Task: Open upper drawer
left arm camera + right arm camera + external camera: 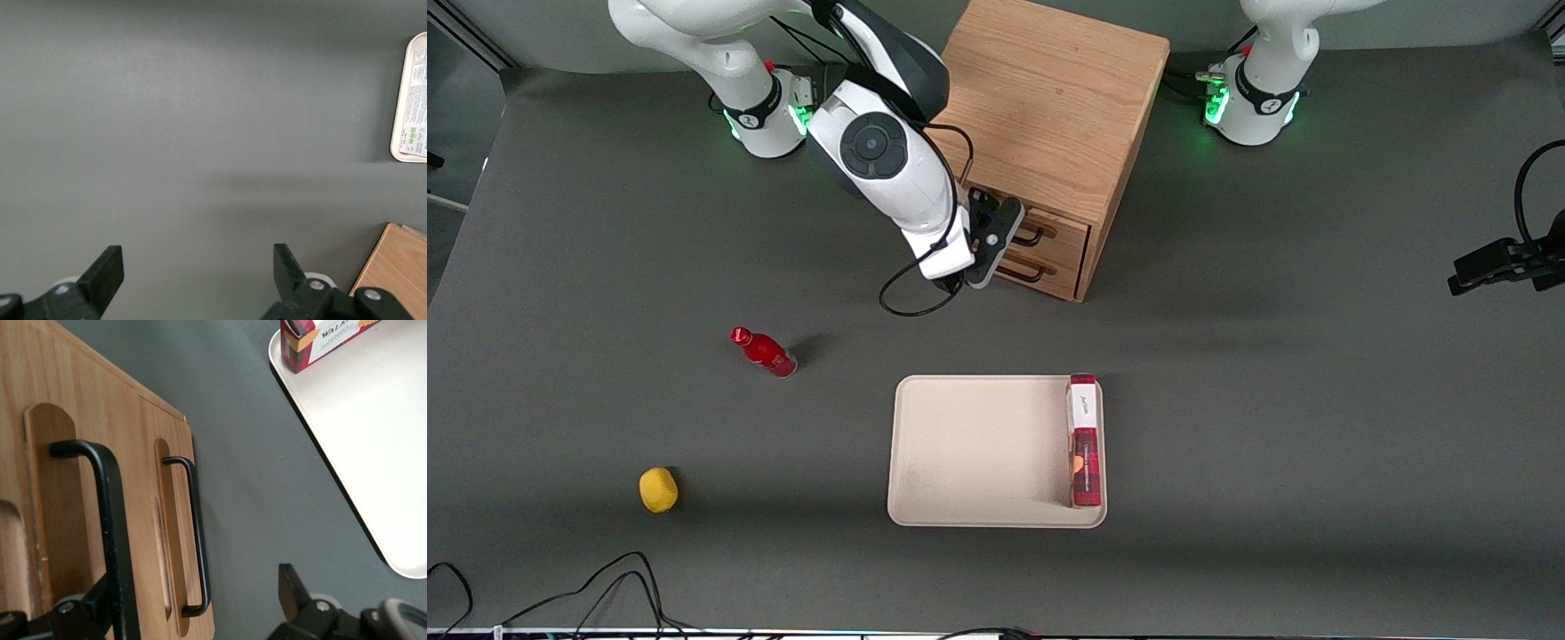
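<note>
The oak cabinet (1049, 98) stands at the back of the table, its two drawer fronts facing the front camera at an angle. The upper drawer (1069, 233) looks shut, about level with the lower drawer (1054, 271). My right gripper (1007, 242) hangs right in front of the upper drawer, at its black bar handle (1036, 236). In the right wrist view the gripper (197, 603) is open. The upper handle (110, 540) runs across one fingertip (97, 603), and the lower handle (197, 540) shows in the gap. Nothing is gripped.
A beige tray (960, 444) lies nearer the front camera than the cabinet, with a red biscuit box (1085, 440) along one edge. A red bottle (765, 352) and a yellow fruit (658, 490) lie toward the working arm's end. Cables trail along the table's front edge.
</note>
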